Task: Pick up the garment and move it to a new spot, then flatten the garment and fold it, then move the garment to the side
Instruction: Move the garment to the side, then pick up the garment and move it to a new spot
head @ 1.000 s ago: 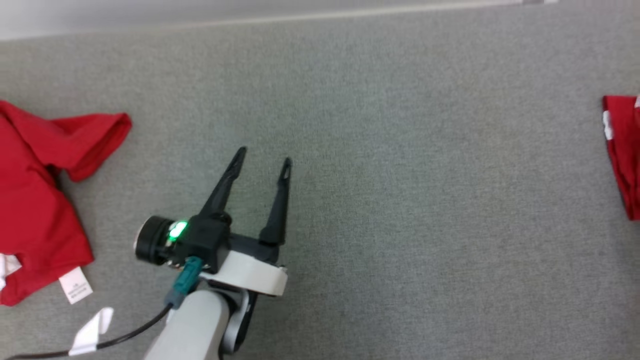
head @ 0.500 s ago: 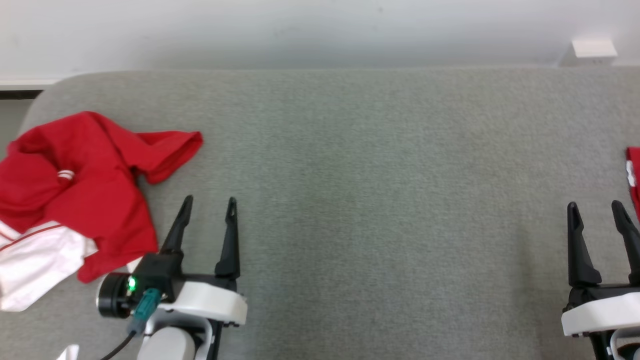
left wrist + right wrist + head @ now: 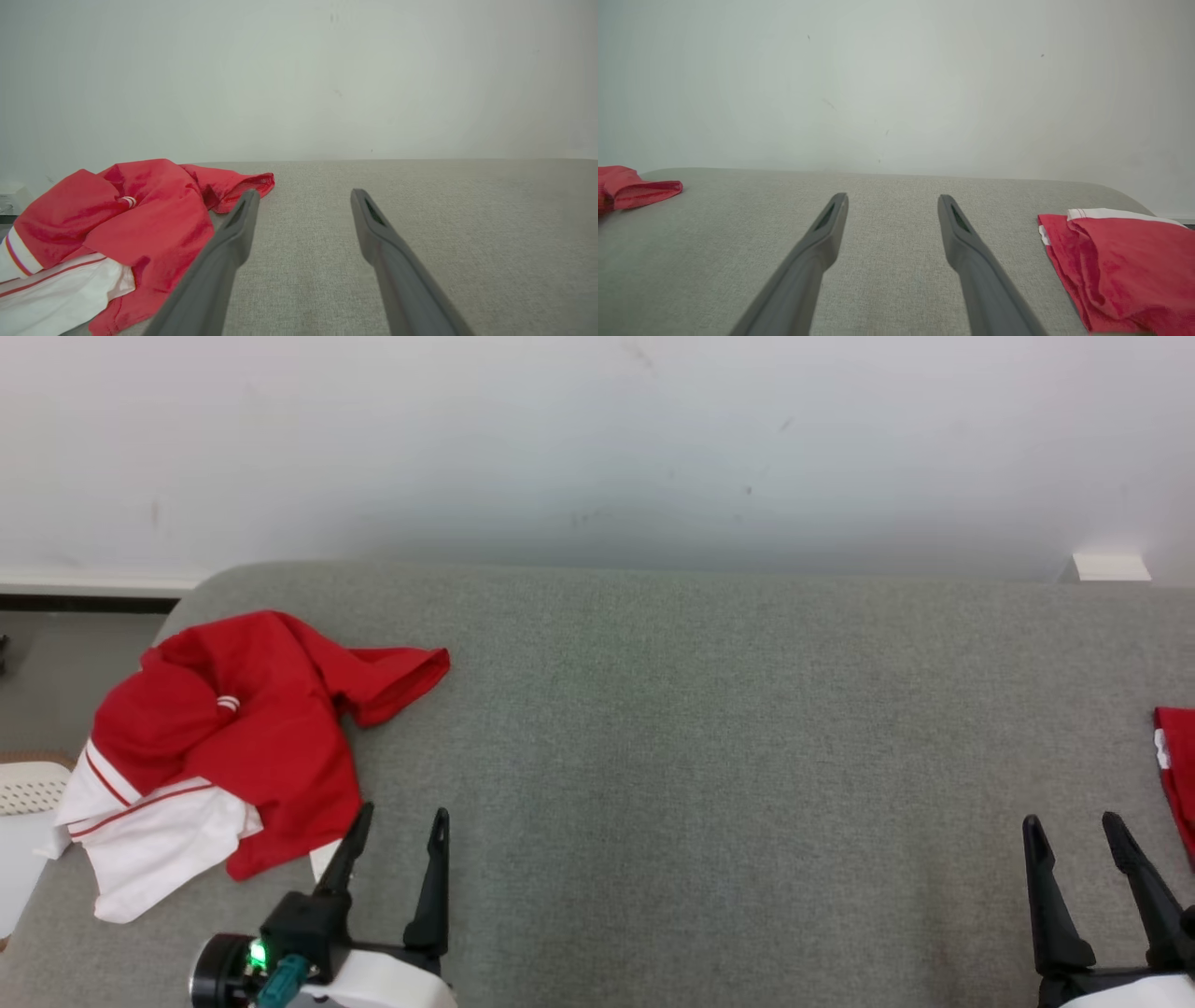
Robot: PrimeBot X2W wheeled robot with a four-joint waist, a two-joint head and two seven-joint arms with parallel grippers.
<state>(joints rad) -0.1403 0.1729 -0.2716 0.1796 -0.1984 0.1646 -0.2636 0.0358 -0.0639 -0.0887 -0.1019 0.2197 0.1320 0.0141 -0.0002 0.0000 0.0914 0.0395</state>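
Crumpled red-and-white knit garment [image 3: 233, 747] lies heaped at 9 o'clock on the grey woven upholstered surface [image 3: 700, 756]. One short red sleeve [image 3: 401, 677] trails off toward 2 o'clock from the heap, and a white striped panel sits at its 7 o'clock edge.

Left gripper [image 3: 403, 812]: claw released, both dark fingers spread, nothing between them. The garment is at its 10 o'clock, with the hem just beside the left-hand finger; contact cannot be told.

Right gripper [image 3: 1070, 821]: claw released likewise, empty, over bare fabric at the surface's 4 o'clock.

Folded red cloth with white trim [image 3: 1178, 775] sits at 3 o'clock, at the surface's edge, near the right gripper's 1 o'clock but apart from it.

Plain white wall [image 3: 597, 448] at 12 o'clock.
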